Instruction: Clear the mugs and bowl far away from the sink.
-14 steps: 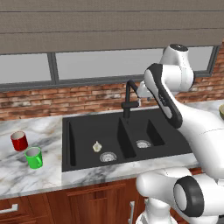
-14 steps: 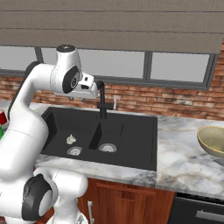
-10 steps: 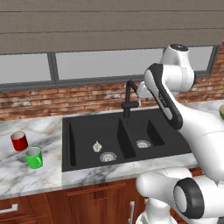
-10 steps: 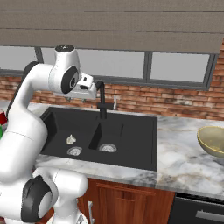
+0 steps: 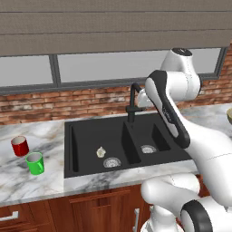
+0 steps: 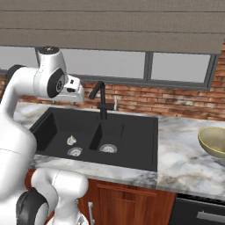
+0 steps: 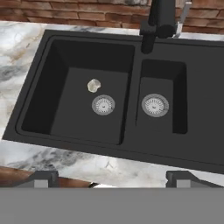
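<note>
Hand view looks down on the black sink [image 7: 131,100], the hand [image 7: 111,177] open wide above its front rim, holding nothing.

White arm w/ dark joints rises from base, elbow bent high, wrist angled fwd & down. Gripper [image 7: 111,177] empty, jaws spread wide; fingertips [image 7: 43,177] at lower edge, hand view.
</note>
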